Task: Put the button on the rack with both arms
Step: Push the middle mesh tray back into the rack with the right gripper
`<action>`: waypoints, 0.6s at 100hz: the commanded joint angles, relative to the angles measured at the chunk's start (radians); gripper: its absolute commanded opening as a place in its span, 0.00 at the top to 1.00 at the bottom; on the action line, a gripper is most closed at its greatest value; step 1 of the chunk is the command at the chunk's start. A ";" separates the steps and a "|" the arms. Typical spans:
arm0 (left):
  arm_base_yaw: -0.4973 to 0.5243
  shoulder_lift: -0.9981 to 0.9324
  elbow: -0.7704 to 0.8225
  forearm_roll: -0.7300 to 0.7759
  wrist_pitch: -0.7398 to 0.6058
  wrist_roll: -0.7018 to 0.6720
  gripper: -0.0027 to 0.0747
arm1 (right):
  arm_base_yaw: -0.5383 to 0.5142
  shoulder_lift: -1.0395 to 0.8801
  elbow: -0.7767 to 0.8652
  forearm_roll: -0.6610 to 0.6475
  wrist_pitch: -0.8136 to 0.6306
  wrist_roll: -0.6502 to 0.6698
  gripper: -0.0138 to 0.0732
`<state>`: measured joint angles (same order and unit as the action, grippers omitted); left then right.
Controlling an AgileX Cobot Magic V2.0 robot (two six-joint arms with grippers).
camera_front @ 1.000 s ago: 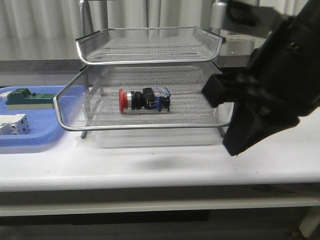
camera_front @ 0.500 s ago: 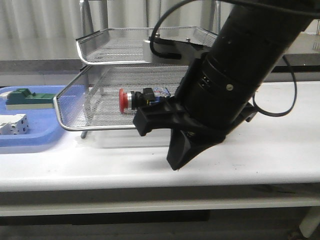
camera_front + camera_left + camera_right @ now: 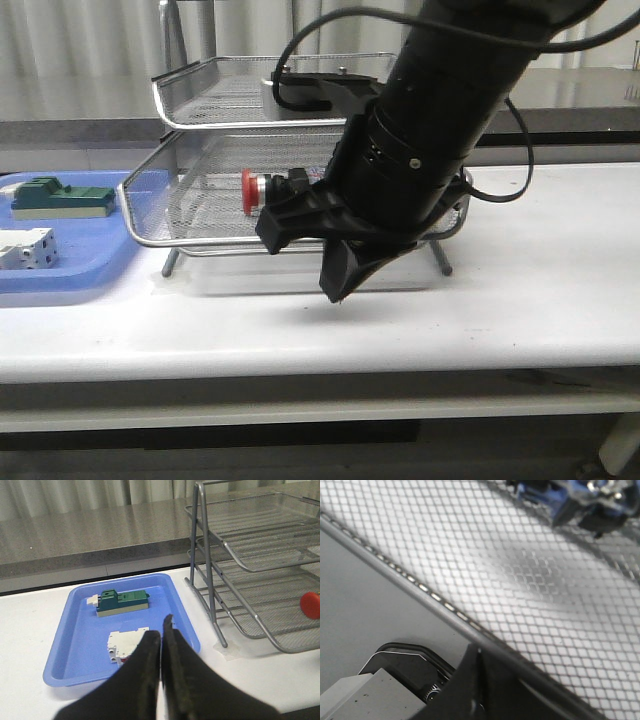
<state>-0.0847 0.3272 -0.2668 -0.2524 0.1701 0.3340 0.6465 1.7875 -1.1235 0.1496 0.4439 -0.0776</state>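
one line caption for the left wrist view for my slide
Shut left gripper facing blue tray; button lies in the rack.

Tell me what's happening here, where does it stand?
The button already lies in the rack's middle wire tray. The right gripper, shut and empty, presses against that tray's front rim, apparently sliding it in. The left gripper, shut, is held up facing the blue tray holding the green block and white component.

Button (image 3: 262, 190) in rack (image 3: 200, 215), tray (image 3: 70, 275) leftward
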 commanded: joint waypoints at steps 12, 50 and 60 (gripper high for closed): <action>0.001 0.006 -0.028 -0.013 -0.082 -0.008 0.96 | -0.065 0.018 -0.129 -0.050 -0.061 -0.011 0.91; 0.001 0.006 -0.028 -0.013 -0.082 -0.008 0.96 | -0.133 0.098 -0.296 -0.079 -0.026 -0.011 0.91; 0.001 0.006 -0.028 -0.013 -0.082 -0.008 0.96 | -0.129 0.099 -0.303 -0.079 0.007 -0.011 0.91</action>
<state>-0.0847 0.3272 -0.2668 -0.2524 0.1695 0.3340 0.5207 1.9370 -1.3864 0.0831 0.4722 -0.0776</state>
